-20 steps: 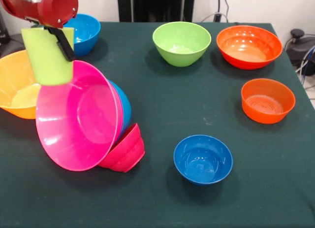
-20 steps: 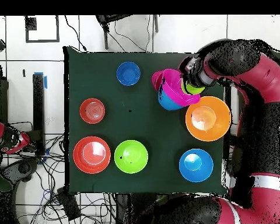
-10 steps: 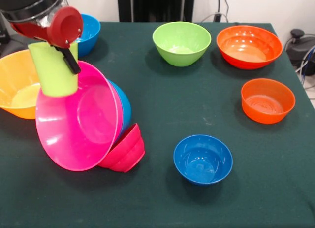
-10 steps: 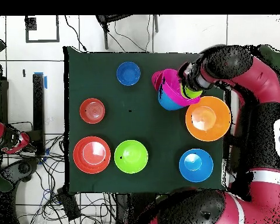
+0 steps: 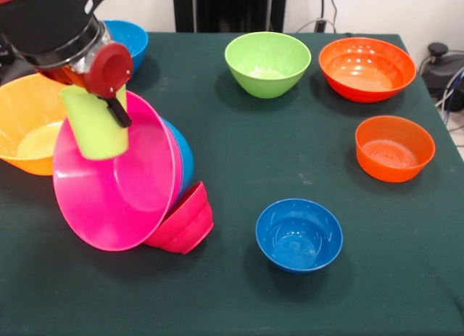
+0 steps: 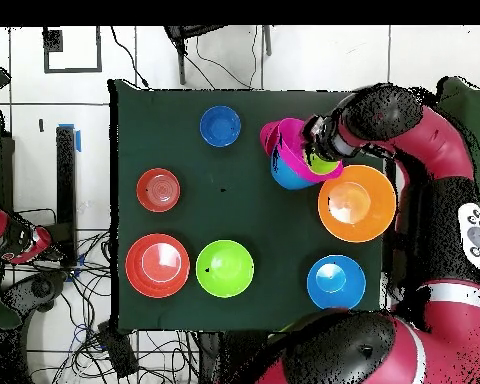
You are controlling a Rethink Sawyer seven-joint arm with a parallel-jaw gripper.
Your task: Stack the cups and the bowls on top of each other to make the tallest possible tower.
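While tilted, cup [image 5: 96, 125] held in tool [image 5: 109, 107].

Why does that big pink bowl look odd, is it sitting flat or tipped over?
Tipped. The pink bowl stands on its edge with its opening facing sideways, leaning on a blue bowl behind it, a small crimson bowl beside its base.

The big orange bowl [image 5: 25, 125] gets chopped by the left edge in the front view. The medium blue bowl [image 5: 181, 158] is mostly buried behind the tipped pink bowl [image 5: 116, 180], only a sliver of rim shows. The crimson bowl [image 5: 185, 220] is half tucked under there too. The far blue bowl [image 5: 130, 38] sits partly behind the arm. The cup's [image 5: 94, 122] top end is covered by the gripper [image 5: 109, 96], and its far-side finger can't be seen.
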